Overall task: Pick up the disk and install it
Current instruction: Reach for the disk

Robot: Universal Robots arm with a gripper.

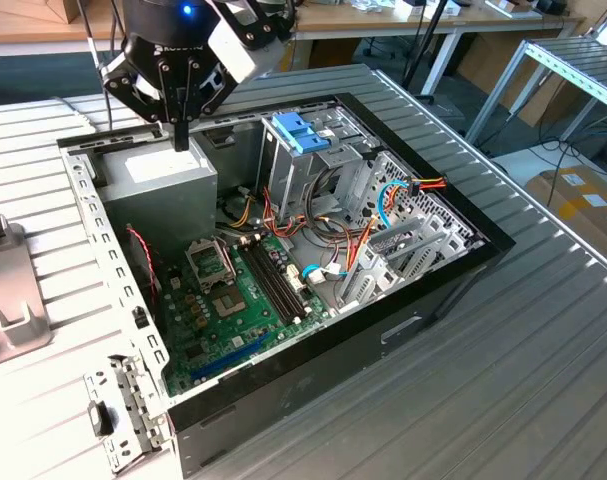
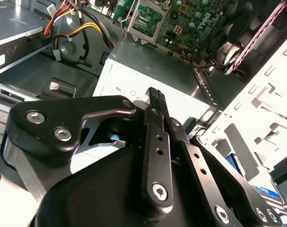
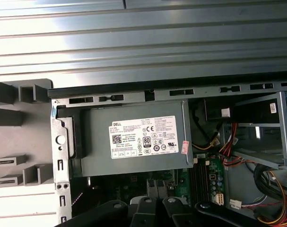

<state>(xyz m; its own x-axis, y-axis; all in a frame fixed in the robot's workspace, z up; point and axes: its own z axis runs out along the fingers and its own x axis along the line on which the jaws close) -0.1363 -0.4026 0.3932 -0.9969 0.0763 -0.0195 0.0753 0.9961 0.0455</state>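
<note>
A ribbed grey metal table (image 1: 543,330) carries an open black desktop computer case (image 1: 483,238), lying on its side with the green motherboard exposed. Inside the case, at its corner toward the exterior view's left, sits the big grey power supply box (image 1: 158,175) with a white label. Further along the same far wall stands the metal drive cage (image 1: 303,130) with light-blue handles.

The black two-finger gripper (image 1: 180,138) hangs directly over the power supply box, its fingers pressed together and pinching nothing.

The flat dark disk (image 2: 267,190), with its blue-and-white label, appears in the second wrist view as a sliver just outside the case's pale perforated wall (image 2: 256,127). That puts it on the side of the power supply box away from the motherboard, off to one side of the fingers and lower than them. Too little of it shows to tell its long axis.

The reach looks tight: the disk seems to lie close against the case wall. The table beyond the case offers flat, open room.
</note>
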